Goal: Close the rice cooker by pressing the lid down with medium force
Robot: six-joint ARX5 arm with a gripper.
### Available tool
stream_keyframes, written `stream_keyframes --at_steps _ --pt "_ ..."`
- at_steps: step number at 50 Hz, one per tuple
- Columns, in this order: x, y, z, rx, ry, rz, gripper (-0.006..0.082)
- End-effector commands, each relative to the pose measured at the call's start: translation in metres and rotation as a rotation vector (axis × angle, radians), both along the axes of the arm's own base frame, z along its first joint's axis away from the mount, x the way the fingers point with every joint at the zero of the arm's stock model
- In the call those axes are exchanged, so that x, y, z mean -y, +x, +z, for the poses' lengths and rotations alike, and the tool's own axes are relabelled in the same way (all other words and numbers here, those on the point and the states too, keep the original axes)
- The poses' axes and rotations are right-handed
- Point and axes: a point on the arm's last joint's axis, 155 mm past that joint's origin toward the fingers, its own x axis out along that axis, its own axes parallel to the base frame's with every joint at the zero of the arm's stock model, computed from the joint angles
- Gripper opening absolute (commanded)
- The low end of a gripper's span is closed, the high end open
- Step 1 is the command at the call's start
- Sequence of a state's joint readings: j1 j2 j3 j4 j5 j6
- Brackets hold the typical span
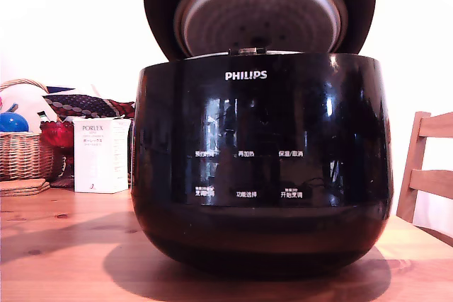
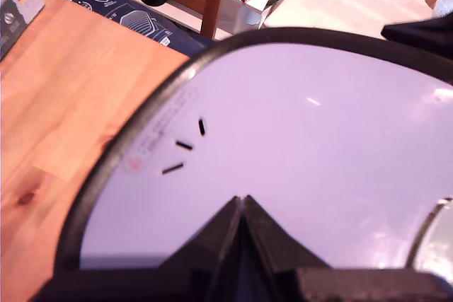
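Claw (image 2: 241,206) tips of mine meet, pressed together against the round black hinged lid (image 2: 297,146) standing open above the glossy black rice cooker (image 1: 262,167).

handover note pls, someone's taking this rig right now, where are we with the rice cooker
Gripper: jaws shut, tips together, empty, right over the lid's outer face; contact can't be judged.
The rice cooker sits upright on the wooden table, front facing the exterior view.
The lid is still up, its silvery inner plate showing.
Done: arm positioned at the lid.
Left: press the lid down until it closes.
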State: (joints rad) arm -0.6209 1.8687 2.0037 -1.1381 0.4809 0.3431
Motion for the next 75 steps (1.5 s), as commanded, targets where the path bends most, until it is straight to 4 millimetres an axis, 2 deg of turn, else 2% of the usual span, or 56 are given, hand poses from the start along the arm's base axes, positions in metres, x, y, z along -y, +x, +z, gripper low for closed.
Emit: stream_keyframes --at_steps 1,13,38,75 --pt "-0.007 -0.010 -0.010 -0.021 0.014 0.000 -0.0024" --pt "-0.020 -0.017 -0.018 0.009 -0.033 0.046 -0.0024" --pt "-0.034 -0.036 -0.031 0.026 -0.189 0.198 -0.0024" --pt "-0.046 -0.064 -0.035 0.239 -0.316 0.277 -0.0024"
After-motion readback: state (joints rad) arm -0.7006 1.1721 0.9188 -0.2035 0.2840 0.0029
